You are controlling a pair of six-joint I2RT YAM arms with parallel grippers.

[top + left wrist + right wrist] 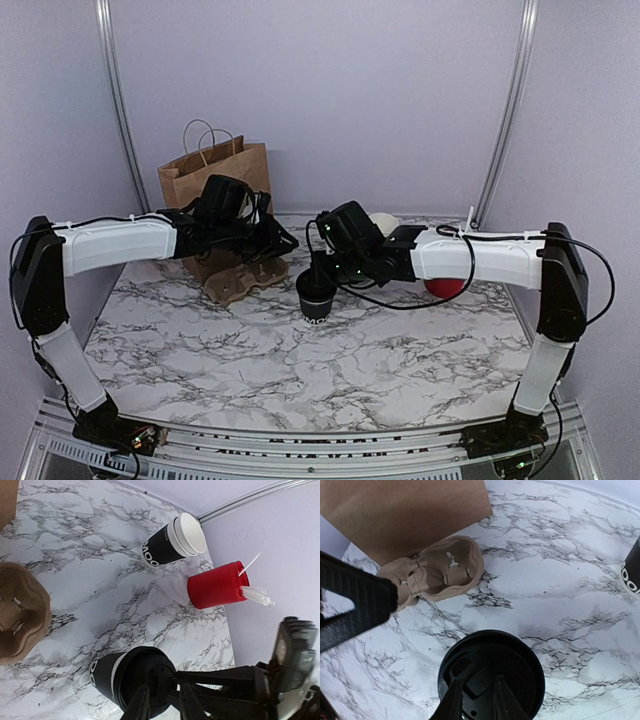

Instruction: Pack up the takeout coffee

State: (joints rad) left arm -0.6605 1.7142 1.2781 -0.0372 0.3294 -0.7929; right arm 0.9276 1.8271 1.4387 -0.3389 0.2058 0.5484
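Observation:
The takeout coffee (317,297) is a small black cup with white lettering and a white rim. It stands upright mid-table with a round black lid (520,670) on it. My right gripper (320,268) is directly above it. Its fingertips are close together and down on the lid's top (477,690). The left wrist view shows the cup (107,672) with the right arm's fingers (217,677) reaching onto the lid. My left gripper (290,245) hovers just left of and behind the cup. It is slightly open and empty (165,702).
A brown paper bag (215,170) stands at the back left. A cardboard cup carrier (240,275) lies in front of it, left of the cup. A nested stack of black cups (172,542) and a red cup of white sticks (217,585) sit at the back right.

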